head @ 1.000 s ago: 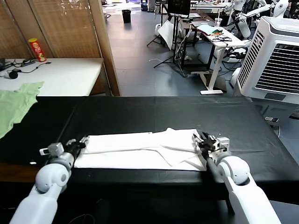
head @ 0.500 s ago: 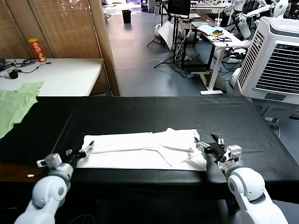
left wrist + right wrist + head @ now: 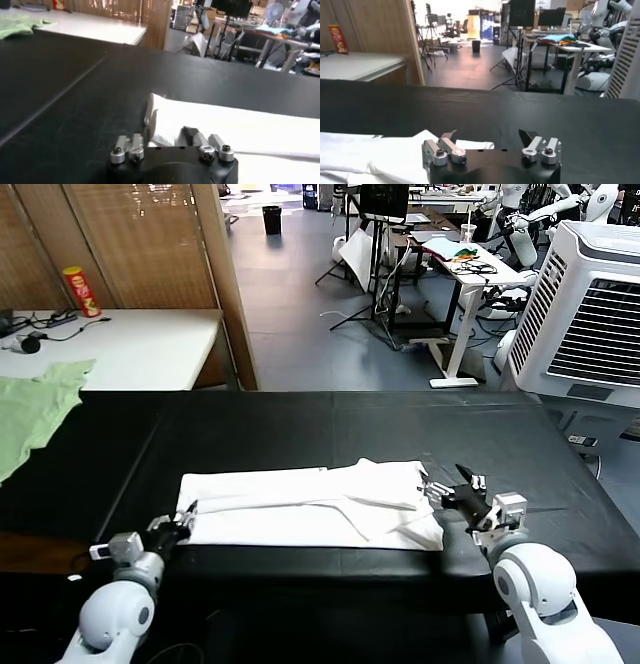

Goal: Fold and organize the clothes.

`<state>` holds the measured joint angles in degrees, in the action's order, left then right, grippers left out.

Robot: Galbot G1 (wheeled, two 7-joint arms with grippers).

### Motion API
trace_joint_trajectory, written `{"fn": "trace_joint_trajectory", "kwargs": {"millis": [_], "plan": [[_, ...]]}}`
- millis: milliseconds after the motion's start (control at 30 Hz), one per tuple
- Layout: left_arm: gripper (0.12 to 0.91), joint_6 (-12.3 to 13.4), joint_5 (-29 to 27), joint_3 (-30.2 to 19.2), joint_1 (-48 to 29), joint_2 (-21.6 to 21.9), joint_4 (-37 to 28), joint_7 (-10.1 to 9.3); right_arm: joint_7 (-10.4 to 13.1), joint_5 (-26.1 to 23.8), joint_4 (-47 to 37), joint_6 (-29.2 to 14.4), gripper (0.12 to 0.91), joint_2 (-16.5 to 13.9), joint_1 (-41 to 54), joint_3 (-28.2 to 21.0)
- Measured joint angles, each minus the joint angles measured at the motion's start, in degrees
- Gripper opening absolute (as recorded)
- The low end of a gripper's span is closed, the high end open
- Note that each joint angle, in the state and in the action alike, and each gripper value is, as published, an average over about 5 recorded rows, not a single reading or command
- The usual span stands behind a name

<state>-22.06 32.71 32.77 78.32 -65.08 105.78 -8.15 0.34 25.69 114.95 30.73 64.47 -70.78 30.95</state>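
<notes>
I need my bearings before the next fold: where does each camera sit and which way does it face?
Head: high, looking down at the T-shirt on the table; both arms show.
Left wrist: behind the left claw, facing the shirt's edge.
Right wrist: behind the open right claw, shirt beside it.
All three views share the shirt.

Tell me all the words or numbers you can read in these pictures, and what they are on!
None can be read.
Tall red and yellow snack can on the white side table: it has a printed label, too small and blurred to read.
Folded white cotton T-shirt on the black table: no print shows on the sides in view.
Big white slatted cooling machine: no lettering shows.
</notes>
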Motion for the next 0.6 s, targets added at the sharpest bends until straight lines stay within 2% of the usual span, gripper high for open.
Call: {"fn": "trace_joint_trajectory", "kwargs": {"millis": [67, 133, 233, 367, 600], "plan": [[0.187, -0.01, -0.61, -0.14, -0.22, -0.01, -0.23, 0.11, 0.0, -0.03, 0.05, -0.02, 0.798, 0.02, 0.07, 0.11], [0.15, 0.0, -1.31, -0.11, -0.46, 0.19, -0.44, 0.17, 0.0, -0.03, 0.22, -0.02, 0.798, 0.02, 0.15, 0.29], [0.16, 0.63, -3.61, 0.42, -0.55, 1.0, -0.81, 0.22, 0.05, 0.05, 0.57, -0.01, 0.798, -0.03, 0.19, 0.72], [0.157, 3.0, -8.34, 1.75, -0.28, 3.47, -2.13, 0.61, 0.11, 0.24, 0.76, -0.01, 0.798, -0.06, -0.01, 1.44], [0.157, 7.78, -11.03, 5.61, 0.73, 12.98, -6.14, 1.01, 0.19, 0.1, 0.76, -0.03, 0.798, 0.97, -0.49, 1.39]]}}
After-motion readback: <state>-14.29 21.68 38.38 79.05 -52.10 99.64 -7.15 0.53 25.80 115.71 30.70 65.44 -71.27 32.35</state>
